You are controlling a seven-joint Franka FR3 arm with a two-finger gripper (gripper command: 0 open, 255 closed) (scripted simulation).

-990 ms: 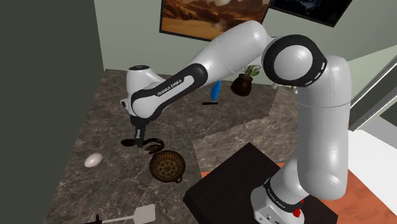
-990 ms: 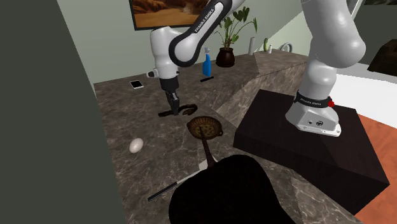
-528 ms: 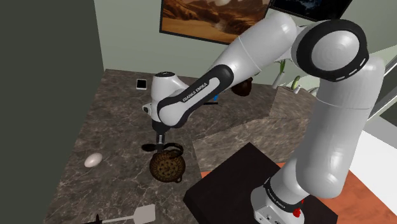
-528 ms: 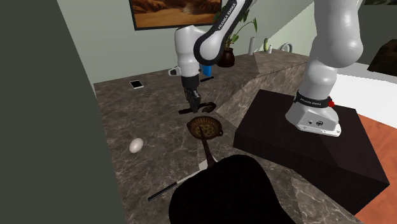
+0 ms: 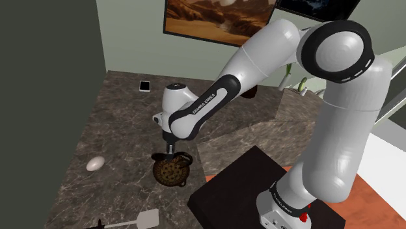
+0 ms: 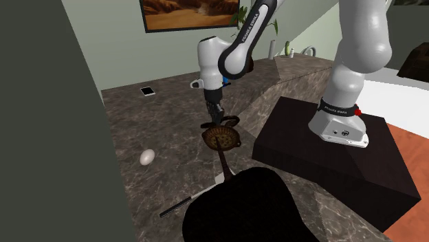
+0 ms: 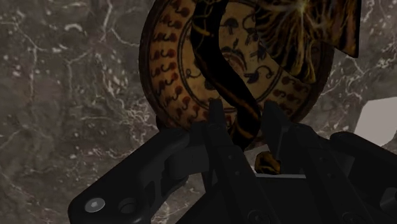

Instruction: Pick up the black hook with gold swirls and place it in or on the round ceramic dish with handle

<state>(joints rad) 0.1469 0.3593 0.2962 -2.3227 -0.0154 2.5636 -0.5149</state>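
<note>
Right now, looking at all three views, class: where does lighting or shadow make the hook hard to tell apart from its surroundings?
Shoulder view: the hook is a dark sliver merging with the black hand above the brown dish. Second exterior view: a black foreground shape blocks the lower middle. Wrist view: dim overall, the hook's dark lower end blends into the black fingers.

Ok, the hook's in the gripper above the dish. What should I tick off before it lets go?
1. Grip: the gripper clasps the hook between its fingers: ok.
2. Alignment: the hook hangs over the dish, as the wrist view shows: ok.
3. Dish interior free of other things: ok.
4. Gap between hook and dish floor small enough for a gentle drop: cannot tell.
5. White oval thing lies apart from the dish: ok.
</note>
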